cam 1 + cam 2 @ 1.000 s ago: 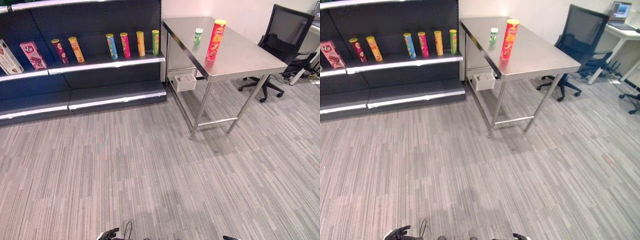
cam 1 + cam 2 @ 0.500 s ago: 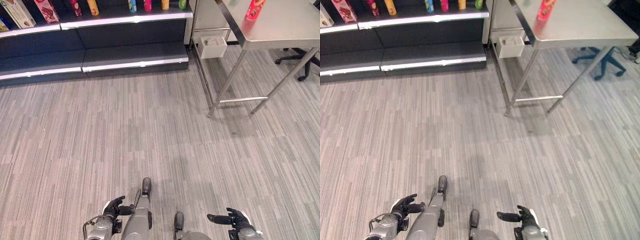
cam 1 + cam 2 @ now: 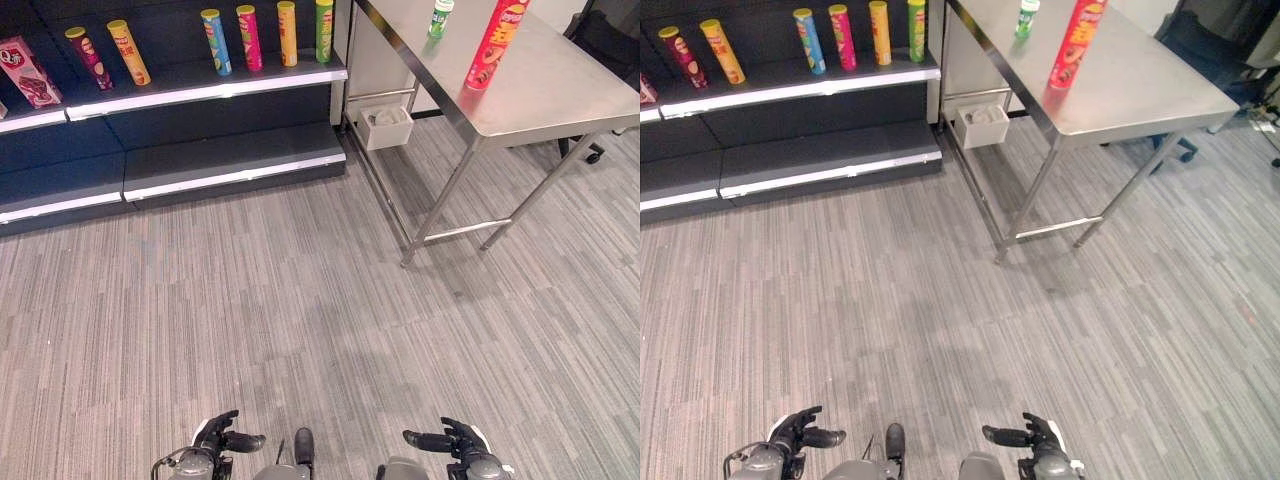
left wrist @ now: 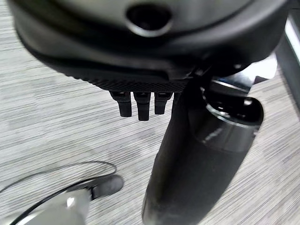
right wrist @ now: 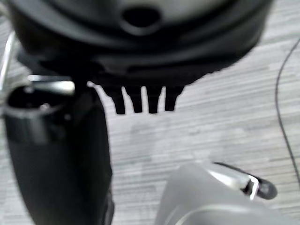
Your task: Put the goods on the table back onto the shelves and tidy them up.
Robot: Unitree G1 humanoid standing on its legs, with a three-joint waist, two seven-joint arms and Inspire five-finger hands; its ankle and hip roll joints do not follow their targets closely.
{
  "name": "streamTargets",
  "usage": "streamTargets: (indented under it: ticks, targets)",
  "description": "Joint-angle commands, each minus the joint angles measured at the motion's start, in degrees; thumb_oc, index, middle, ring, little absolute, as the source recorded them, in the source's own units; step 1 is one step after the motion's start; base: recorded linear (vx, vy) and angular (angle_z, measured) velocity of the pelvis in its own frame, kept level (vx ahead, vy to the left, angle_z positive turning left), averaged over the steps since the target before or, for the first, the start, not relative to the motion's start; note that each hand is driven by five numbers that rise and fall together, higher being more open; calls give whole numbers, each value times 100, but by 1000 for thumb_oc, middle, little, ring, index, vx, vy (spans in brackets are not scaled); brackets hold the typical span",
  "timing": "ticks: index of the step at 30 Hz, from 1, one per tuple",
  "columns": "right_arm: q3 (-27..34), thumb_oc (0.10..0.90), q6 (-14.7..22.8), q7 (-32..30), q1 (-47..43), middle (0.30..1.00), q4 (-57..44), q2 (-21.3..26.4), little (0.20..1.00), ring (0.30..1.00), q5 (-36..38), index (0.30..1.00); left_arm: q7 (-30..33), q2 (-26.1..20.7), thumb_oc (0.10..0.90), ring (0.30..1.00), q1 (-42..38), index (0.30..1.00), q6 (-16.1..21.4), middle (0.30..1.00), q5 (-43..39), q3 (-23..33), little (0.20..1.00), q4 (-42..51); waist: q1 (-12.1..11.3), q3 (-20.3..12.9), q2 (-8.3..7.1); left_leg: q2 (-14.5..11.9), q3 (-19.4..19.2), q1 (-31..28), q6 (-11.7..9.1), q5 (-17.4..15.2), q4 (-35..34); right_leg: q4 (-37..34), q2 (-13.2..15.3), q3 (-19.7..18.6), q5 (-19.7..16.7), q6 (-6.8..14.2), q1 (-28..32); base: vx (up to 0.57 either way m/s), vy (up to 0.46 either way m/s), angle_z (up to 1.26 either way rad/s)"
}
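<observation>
The red can (image 3: 494, 46) stands upright on the surface (image 3: 560, 95), a small green bottle (image 3: 441, 18) behind it, well apart from both robot hands. The right robot hand (image 3: 462, 446) is nearer than the left robot hand (image 3: 214, 442); both hang relaxed and empty, fingers straight.

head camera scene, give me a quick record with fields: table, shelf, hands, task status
table: steel table bears a tall red can and a small green bottle, both upright
shelf: shelf to the left of the table holds a row of upright cans and a pink box
left hand: left hand low over the floor, open, holding nothing
right hand: right hand low over the floor, open, holding nothing
task status: nothing picked up yet
</observation>
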State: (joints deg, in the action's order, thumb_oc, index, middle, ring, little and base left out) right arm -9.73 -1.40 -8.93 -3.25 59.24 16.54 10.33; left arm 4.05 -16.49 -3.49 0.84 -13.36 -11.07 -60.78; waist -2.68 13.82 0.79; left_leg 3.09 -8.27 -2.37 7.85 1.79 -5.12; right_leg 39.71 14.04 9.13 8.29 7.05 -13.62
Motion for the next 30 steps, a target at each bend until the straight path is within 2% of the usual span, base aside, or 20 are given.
streamTargets:
  ticks: [1, 2, 3, 4, 5, 8, 9, 11, 12, 14, 16, 17, 18, 19, 20, 22, 24, 27, 28, 30]
  targets:
    - [133, 800, 87, -159, 57, 900, -148, 283, 900, 900, 138, 900, 113, -115, 800, 900, -16, 900, 151, 900, 28, 166, 900, 72, 115, 89, -24, -217, 215, 204, -568, -101, 57, -1845, -203, 288, -796, -44, 494, 188, -81, -17]
    - [150, 800, 83, -153, 56, 900, -133, 276, 900, 900, 152, 900, 114, -103, 800, 900, -43, 900, 165, 900, 47, 152, 900, 63, 164, 100, -48, -200, 231, 76, -605, -178, 20, -2434, -266, 365, -904, 15, 437, 345, -134, -2]
    - [195, 800, 74, -149, 73, 900, -75, 265, 900, 900, 171, 900, 112, -89, 800, 900, -84, 900, 185, 900, 103, 132, 900, 45, 319, 122, -144, -104, 324, -208, -673, -427, 12, -3574, -461, 324, -1384, 200, 206, 341, -132, 4]
    - [194, 800, 74, -149, 71, 900, -75, 264, 900, 900, 171, 900, 112, -90, 800, 900, -85, 900, 185, 900, 104, 133, 900, 44, 322, 117, -146, -102, 326, -198, -672, -419, 12, -3604, -462, 328, -1408, 200, 211, 466, -154, 4]
    - [225, 800, 54, -133, 131, 900, -32, 256, 900, 900, 155, 900, 77, -84, 800, 900, -98, 900, 187, 900, 172, 160, 900, 39, 448, 91, -232, -44, 429, -378, -714, -563, 12, -4224, -590, 109, -1743, 349, 81, 226, -64, -12]
    - [224, 800, 15, -83, 193, 900, 57, 258, 900, 900, 65, 900, 34, -43, 800, 900, -85, 900, 186, 900, 264, 154, 900, 28, 504, 75, -239, -85, 526, -602, -773, -723, 12, -4444, -668, 46, -1941, 427, -24, 386, -143, 32]
    - [201, 800, 32, -46, 259, 900, 169, 260, 900, 900, 26, 900, 25, 2, 800, 900, -73, 900, 196, 900, 349, 129, 900, -57, 526, -6, -309, -82, 647, -796, -804, -889, 12, -4471, -656, 52, -2054, 351, 96, 350, -188, 60]
    - [201, 800, 41, -24, 279, 900, 217, 276, 900, 900, 28, 900, 13, 27, 800, 900, -77, 900, 195, 900, 350, 124, 900, -111, 548, -53, -305, -170, 676, -881, -844, -939, 12, -4471, -680, 81, -2063, 315, 170, 339, -228, 53]
    - [171, 800, 49, 5, 291, 900, 288, 304, 900, 900, 40, 900, 0, 98, 800, 900, -66, 900, 191, 900, 297, 103, 900, -155, 585, -132, -258, -389, 731, -1000, -927, -952, 12, -4394, -779, 120, -2038, 225, 297, 298, -267, 47]
    - [135, 800, 68, 38, 295, 900, 285, 381, 900, 900, 28, 900, -42, 164, 800, 900, -45, 900, 188, 900, 215, 80, 900, -133, 590, -183, -207, -576, 778, -939, -1008, -1013, 355, -4374, -868, 226, -1882, 114, 466, 302, -288, 45]
    - [115, 800, 105, 67, 275, 900, 264, 449, 900, 900, 61, 900, -76, 207, 800, 900, -21, 900, 186, 900, 136, 78, 900, -98, 564, -189, -195, -666, 770, -713, -1163, -908, 1069, -4376, -952, 320, -1696, -25, 696, 187, -205, 27]
    - [115, 800, 105, 67, 275, 900, 264, 449, 900, 900, 61, 900, -76, 207, 800, 900, -21, 900, 186, 900, 136, 78, 900, -98, 566, -189, -195, -666, 772, -710, -1163, -910, 1073, -4376, -952, 322, -1696, -25, 696, 139, -157, 10]
    - [129, 800, 116, 73, 275, 900, 242, 471, 900, 900, 82, 900, -90, 225, 800, 900, -2, 900, 187, 900, 60, 93, 900, -68, 532, -169, -199, -683, 746, -577, -1240, -756, 1444, -4384, -972, 363, -1587, -99, 830, 132, -216, -5]
    - [142, 800, 130, 65, 251, 900, 197, 515, 900, 900, 106, 900, -92, 255, 800, 900, 45, 900, 174, 900, -74, 136, 900, -29, 501, -61, -247, -746, 726, -62, -1362, -320, 2583, -4402, -1005, 432, -1427, -270, 1066, 179, -301, -8]
    - [139, 800, 127, 54, 239, 900, 151, 533, 900, 900, 123, 900, -91, 263, 800, 900, 79, 900, 158, 900, -127, 167, 900, -16, 459, 1, -290, -789, 680, 158, -1371, -73, 3040, -4417, -1018, 448, -1337, -350, 1179, 140, -288, 8]
    - [86, 800, 118, 52, 187, 900, 126, 570, 900, 900, 111, 900, -79, 274, 800, 900, 112, 900, 154, 900, -144, 202, 900, -20, 419, 88, -326, -919, 499, 487, -1328, 103, 3630, -4438, -1056, 476, -1186, -460, 1355, 86, -154, 14]
    - [85, 800, 100, 57, 183, 900, 108, 579, 900, 900, 152, 900, -86, 296, 800, 900, 131, 900, 145, 900, -163, 197, 900, -32, 325, 151, -310, -929, 388, 772, -1237, -62, 3623, -4450, -1068, 453, -1066, -485, 1537, 158, -71, -1]
    - [90, 800, 108, 53, 182, 900, 101, 575, 900, 900, 179, 900, -102, 302, 800, 900, 146, 900, 134, 900, -133, 180, 900, -68, 278, 122, -352, -848, 286, 992, -1165, -231, 3043, -4471, -988, 443, -1014, -411, 1622, 195, 9, 12]
    - [81, 800, 119, 57, 197, 900, 71, 582, 900, 900, 158, 900, -123, 297, 800, 900, 168, 900, 126, 900, -66, 167, 900, -119, 194, 97, -346, -775, 270, 1108, -1130, -314, 2134, -4471, -969, 426, -932, -324, 1702, 238, 79, 7]
    - [44, 800, 114, 47, 211, 900, 39, 583, 900, 900, 112, 900, -136, 287, 800, 900, 194, 900, 124, 900, -51, 170, 900, -115, 60, 58, -222, -748, 460, 1277, -1209, 184, 1158, -4471, -1091, 382, -832, -286, 1824, 290, 93, -1]
